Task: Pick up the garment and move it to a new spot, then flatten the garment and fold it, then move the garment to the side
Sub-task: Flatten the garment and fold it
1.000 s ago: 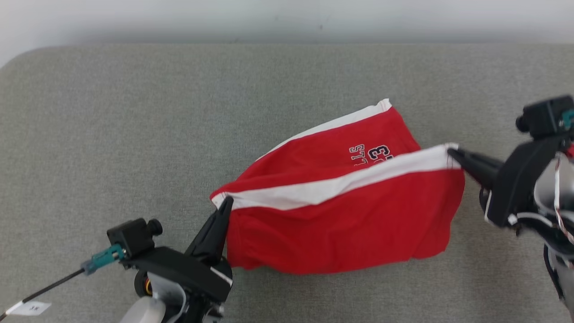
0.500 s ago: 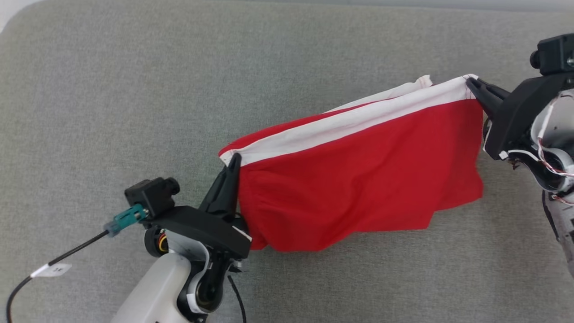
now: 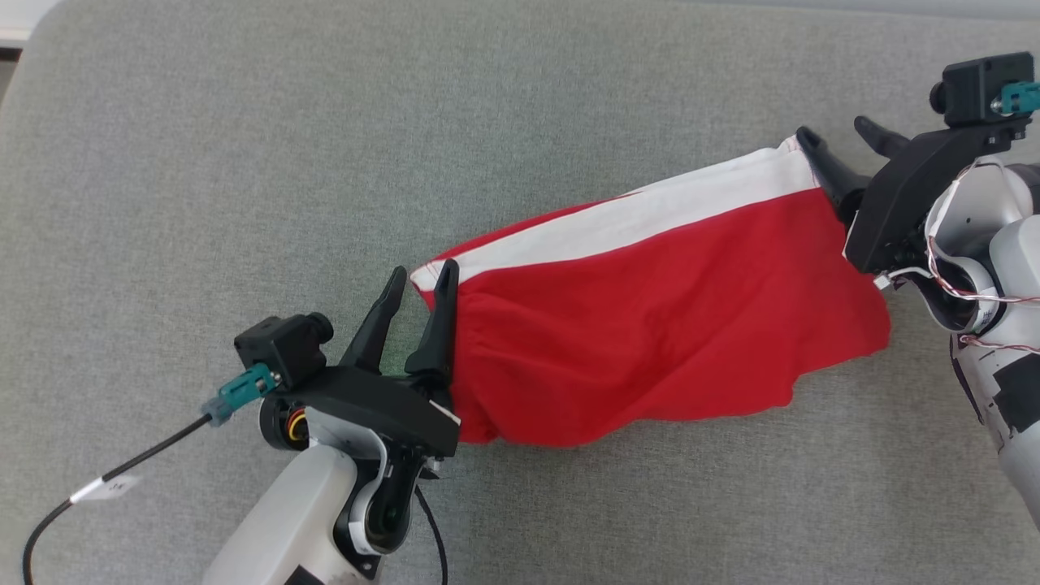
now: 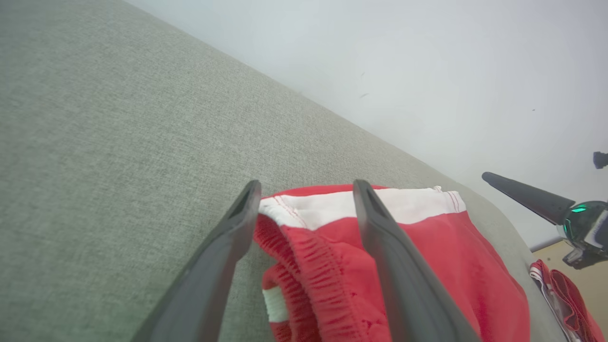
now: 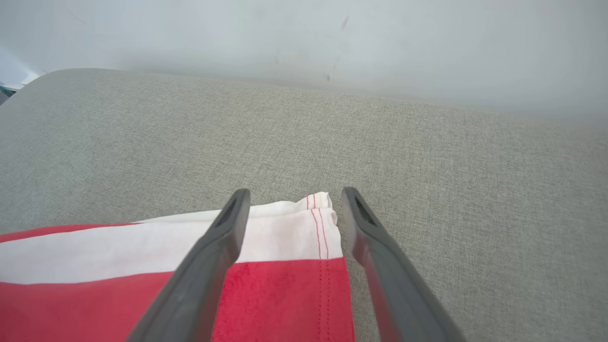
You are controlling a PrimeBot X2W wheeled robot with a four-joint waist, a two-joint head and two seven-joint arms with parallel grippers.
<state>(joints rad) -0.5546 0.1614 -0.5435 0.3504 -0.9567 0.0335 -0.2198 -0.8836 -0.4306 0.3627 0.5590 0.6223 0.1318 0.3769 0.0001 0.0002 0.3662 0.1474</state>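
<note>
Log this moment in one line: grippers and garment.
left gripper: open, white corner between fingers | right gripper: open, white corner between fingers | red garment: lying on grey surface, not gripped

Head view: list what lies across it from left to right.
Tagged cable → left gripper, jaws open → red garment → right gripper, jaws open.
</note>
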